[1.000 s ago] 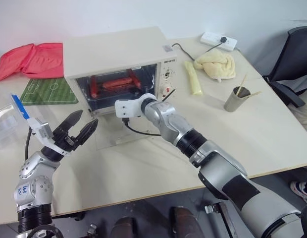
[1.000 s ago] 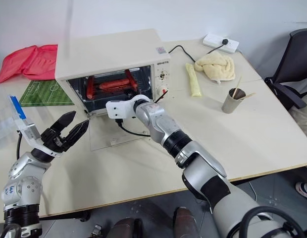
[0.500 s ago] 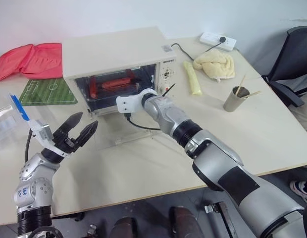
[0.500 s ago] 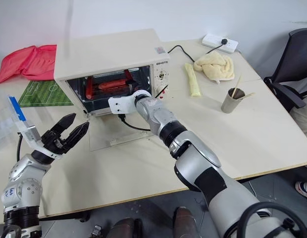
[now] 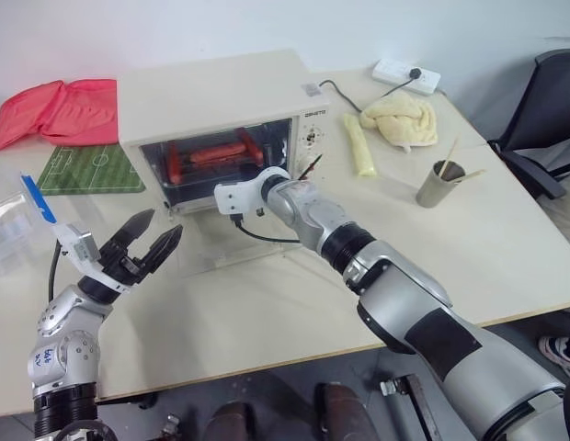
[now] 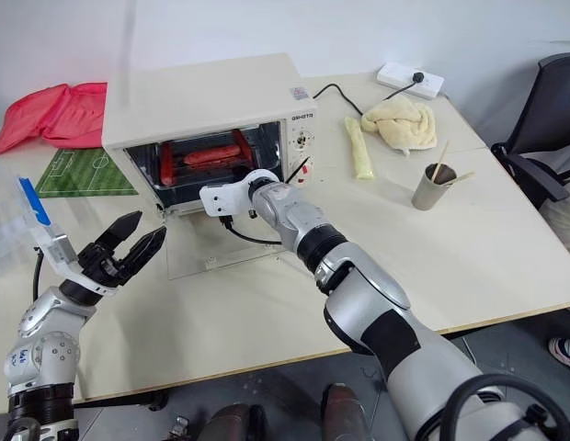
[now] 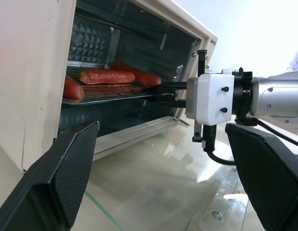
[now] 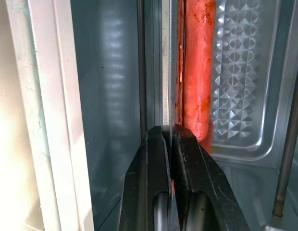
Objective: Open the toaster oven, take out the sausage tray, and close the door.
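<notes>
With the door (image 7: 178,187) down flat, the right end effector (image 8: 171,137) is clamped on the tray (image 7: 110,93) rim inside the oven (image 5: 216,92). Next: a straight, level pull outward. The left end effector (image 5: 147,241) waits apart.

Back of sausage tray (image 7: 110,94) hidden inside toaster oven (image 5: 221,101). Clear box (image 5: 11,225) cut off at bench's (image 5: 506,239) left edge.

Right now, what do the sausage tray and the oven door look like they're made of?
The sausage tray looks like thin bare metal: silvery and shiny. The door, lying open flat, looks like clear glass: the table shows through it and it reflects glare. It could be clear plastic.
</notes>
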You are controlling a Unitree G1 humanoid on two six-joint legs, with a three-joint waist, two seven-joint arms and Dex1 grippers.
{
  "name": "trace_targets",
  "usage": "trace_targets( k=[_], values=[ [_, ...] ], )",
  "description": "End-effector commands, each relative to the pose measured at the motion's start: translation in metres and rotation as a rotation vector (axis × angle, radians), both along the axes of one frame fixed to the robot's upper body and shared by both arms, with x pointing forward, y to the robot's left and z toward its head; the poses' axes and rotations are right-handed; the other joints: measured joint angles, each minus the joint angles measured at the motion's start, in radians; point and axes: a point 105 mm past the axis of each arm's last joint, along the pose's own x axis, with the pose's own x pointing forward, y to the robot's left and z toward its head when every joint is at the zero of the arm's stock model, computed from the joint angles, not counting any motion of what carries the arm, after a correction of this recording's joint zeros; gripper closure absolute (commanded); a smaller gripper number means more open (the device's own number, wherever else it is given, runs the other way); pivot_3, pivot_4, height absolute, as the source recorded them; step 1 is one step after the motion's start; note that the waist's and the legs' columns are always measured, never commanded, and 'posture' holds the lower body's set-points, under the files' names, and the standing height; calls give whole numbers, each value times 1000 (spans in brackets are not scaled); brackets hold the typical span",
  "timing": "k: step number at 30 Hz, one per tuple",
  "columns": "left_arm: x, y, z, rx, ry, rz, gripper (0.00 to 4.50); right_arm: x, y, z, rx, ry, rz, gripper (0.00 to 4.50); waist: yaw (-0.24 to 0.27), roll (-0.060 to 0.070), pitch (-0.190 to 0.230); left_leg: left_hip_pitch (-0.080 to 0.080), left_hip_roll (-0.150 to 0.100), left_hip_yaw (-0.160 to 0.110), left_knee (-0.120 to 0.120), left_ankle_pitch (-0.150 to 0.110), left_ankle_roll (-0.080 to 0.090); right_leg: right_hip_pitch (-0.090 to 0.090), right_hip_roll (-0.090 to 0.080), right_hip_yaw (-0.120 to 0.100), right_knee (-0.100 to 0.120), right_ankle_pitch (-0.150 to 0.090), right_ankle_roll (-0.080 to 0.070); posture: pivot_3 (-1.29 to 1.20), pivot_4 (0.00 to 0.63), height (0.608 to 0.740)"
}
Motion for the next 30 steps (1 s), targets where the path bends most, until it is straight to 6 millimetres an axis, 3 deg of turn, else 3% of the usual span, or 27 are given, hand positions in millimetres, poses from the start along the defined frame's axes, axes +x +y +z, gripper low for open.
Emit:
trace_targets(
  k=[1, 15, 30],
  values=[
    [-4, -9, 12, 9, -46, -63, 0, -5, 5, 15, 15, -58, 39, 4483, 1, 0, 0, 0, 0, 0, 0, 0, 0, 0, 0, 0, 0, 0, 0, 0, 150, 740],
    [-8, -23, 24, -7, -38, -232, 0, -28, 0, 5, -5, -54, 105, 4483, 6, 0, 0, 0, 0, 0, 0, 0, 0, 0, 0, 0, 0, 0, 0, 0, 150, 740],
    [-16, -9, 32, -79, -5, -227, 0, -66, -19, -1, 22, -64, 138, 4483, 21, 0, 0, 0, 0, 0, 1, 0, 0, 0, 0, 0, -1, 0, 0, 0, 150, 740]
  ],
)
